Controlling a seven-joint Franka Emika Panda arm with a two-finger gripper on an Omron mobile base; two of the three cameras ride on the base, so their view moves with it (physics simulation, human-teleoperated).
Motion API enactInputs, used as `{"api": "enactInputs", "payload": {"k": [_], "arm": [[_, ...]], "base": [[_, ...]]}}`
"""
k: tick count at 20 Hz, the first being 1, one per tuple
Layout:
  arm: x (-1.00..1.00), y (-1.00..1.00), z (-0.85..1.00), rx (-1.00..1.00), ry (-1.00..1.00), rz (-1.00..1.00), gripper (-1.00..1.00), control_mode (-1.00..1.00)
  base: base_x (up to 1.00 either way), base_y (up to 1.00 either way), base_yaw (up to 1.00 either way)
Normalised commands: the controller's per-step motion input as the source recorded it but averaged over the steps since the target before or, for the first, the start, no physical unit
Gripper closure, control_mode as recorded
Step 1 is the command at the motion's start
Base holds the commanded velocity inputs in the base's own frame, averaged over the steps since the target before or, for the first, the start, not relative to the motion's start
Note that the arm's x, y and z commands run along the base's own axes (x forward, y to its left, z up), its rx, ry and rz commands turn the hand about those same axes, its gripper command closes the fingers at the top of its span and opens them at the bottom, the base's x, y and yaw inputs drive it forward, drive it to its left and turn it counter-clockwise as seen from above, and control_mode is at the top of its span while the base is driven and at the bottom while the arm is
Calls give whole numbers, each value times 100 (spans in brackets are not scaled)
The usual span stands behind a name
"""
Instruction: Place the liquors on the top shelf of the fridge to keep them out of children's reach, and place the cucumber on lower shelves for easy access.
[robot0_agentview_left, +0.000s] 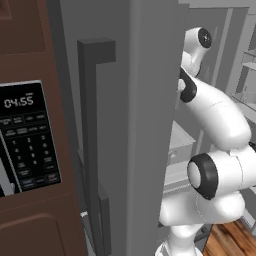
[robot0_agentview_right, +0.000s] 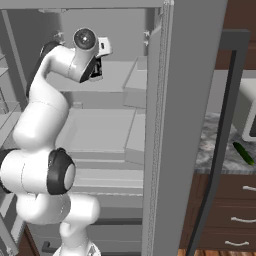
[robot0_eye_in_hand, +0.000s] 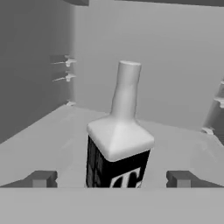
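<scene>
The white arm (robot0_agentview_right: 45, 110) reaches up and forward, its hand (robot0_eye_in_hand: 111, 178) level with fingers spread wide.

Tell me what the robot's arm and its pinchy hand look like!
The arm is smooth, glossy white, made of fat rounded tube pieces. Dark black rings and round caps sit at the joints, like big buttons. No loose cables show. The gripper ends in two small, blocky dark grey fingertips, set wide apart. The hand end carries a dark patch and a little white box.
</scene>
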Motion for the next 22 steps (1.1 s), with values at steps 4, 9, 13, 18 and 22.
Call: {"api": "enactInputs", "payload": {"k": [4, 9, 13, 18, 22], "arm": [[-84, -12, -4, -5, 10, 0, -100, -100], [-88, -10, -20, -4, 5, 0, -100, -100], [-68, 0, -46, -4, 1, 0, -100, -100], [-58, 0, -52, -2, 0, 0, -100, -100], [-52, -3, -31, -1, 2, 0, -100, -100]], "base": [[0, 0, 0], [0, 0, 0], [0, 0, 0], [0, 0, 0], [0, 0, 0]]}}
